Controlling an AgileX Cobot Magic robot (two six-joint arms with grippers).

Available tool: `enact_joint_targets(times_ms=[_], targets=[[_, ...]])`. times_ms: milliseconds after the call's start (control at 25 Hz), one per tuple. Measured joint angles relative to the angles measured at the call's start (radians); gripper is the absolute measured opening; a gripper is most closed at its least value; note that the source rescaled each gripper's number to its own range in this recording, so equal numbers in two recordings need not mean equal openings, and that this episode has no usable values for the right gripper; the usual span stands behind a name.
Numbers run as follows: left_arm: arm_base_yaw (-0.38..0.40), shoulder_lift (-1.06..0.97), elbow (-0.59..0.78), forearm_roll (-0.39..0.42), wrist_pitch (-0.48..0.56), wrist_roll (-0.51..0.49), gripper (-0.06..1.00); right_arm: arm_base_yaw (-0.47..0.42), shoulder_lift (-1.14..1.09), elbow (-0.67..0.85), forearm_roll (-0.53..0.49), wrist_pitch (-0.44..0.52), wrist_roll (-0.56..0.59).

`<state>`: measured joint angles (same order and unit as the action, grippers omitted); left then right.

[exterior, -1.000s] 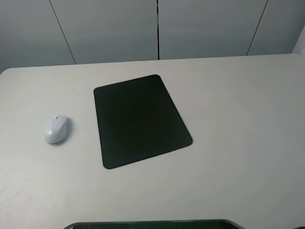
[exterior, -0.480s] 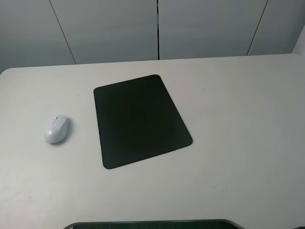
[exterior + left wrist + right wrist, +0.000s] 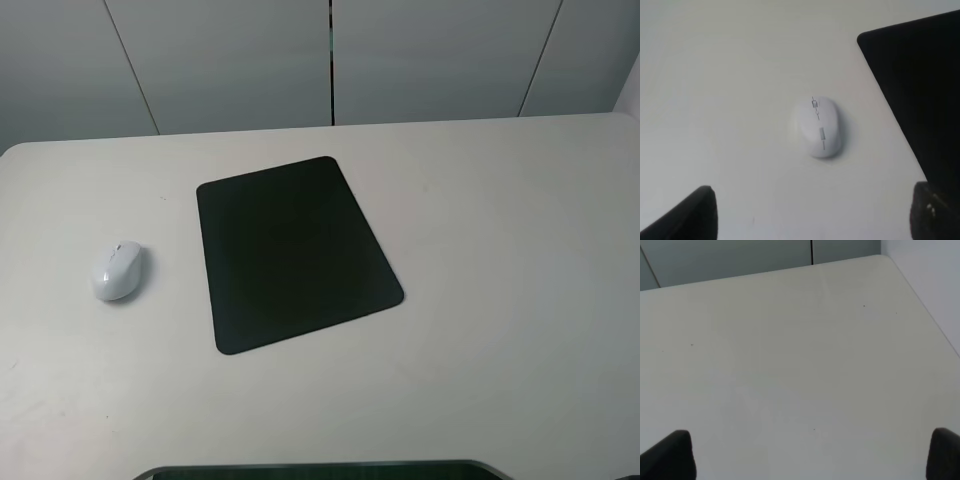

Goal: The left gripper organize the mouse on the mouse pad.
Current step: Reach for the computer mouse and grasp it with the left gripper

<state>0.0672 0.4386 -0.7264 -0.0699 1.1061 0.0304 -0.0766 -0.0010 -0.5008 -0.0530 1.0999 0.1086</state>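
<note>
Left tool (image 3: 812, 217) hangs open, empty; the mouse (image 3: 819, 126) lies dead ahead, long axis along the approach, mouse pad (image 3: 920, 90) rightward.

1. The mouse (image 3: 119, 270) sits alone on the table (image 3: 500, 250); bare tabletop rings it on every side (free above too).
2. The mouse pad (image 3: 295, 250) lies flat, apart from the mouse, a strip of bare table between them; its thin edge is the only step there.
3. The left gripper (image 3: 812, 215) has its fingers spread wider than the mouse, touching nothing.
4. Right of the pad, the tabletop runs bare to its edge.
</note>
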Motion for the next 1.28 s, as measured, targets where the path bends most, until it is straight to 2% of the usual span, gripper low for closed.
enact_joint_targets(times_ms=[320, 840, 1280], targets=[[0.0, 0.325, -0.031, -0.007, -0.001, -0.02, 0.97, 0.0, 0.0, 0.0, -0.002, 0.0, 0.0], [0.0, 0.761, -0.031, -0.012, -0.244, -0.05, 0.97, 0.0, 0.0, 0.0, -0.006, 0.0, 0.0], [0.0, 1.056, -0.032, -0.012, -0.387, -0.051, 0.97, 0.0, 0.0, 0.0, -0.006, 0.0, 0.0]])
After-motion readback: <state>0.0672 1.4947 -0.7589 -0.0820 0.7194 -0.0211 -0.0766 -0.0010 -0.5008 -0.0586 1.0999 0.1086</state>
